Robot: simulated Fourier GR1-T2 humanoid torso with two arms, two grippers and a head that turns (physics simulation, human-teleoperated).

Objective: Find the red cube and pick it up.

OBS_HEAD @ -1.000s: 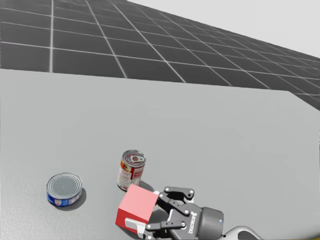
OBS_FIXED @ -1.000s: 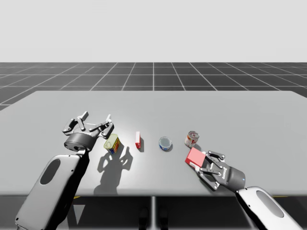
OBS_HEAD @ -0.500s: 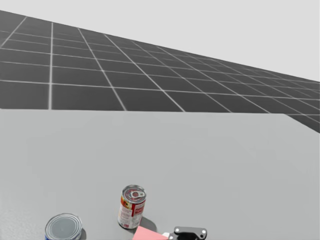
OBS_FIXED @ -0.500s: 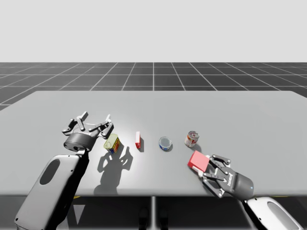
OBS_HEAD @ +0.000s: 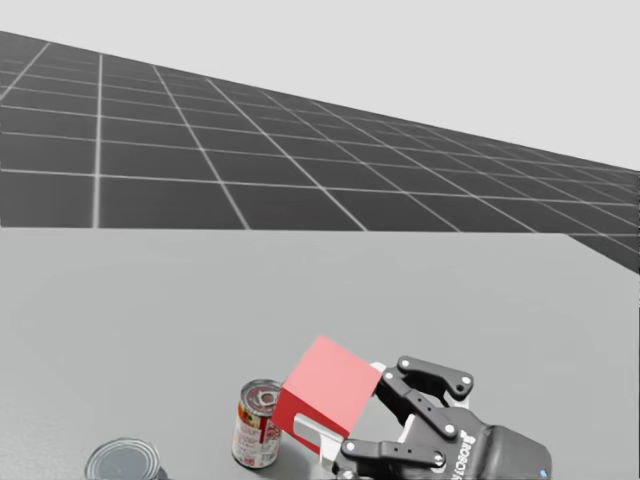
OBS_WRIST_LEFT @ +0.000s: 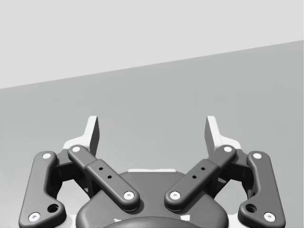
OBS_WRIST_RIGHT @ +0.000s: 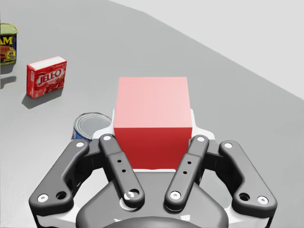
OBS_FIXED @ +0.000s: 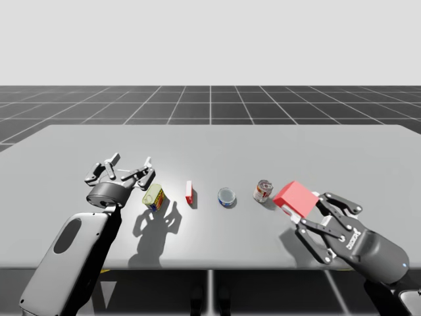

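Since a second ago, the red cube (OBS_FIXED: 296, 198) has been lifted off the counter (OBS_FIXED: 210, 141) and carried up and rightward by the right arm; the head has also been turned upward. The cube is clamped on two sides by the right jaws, parted to its width, and is held tilted in the air just right of the red-and-white can (OBS_FIXED: 263, 191). Further left, a short blue can (OBS_FIXED: 226, 196), a small red box (OBS_FIXED: 189, 192) and a yellow tin (OBS_FIXED: 153, 196) are lined up. The left jaws are spread wide with nothing gripped, just left of the yellow tin.
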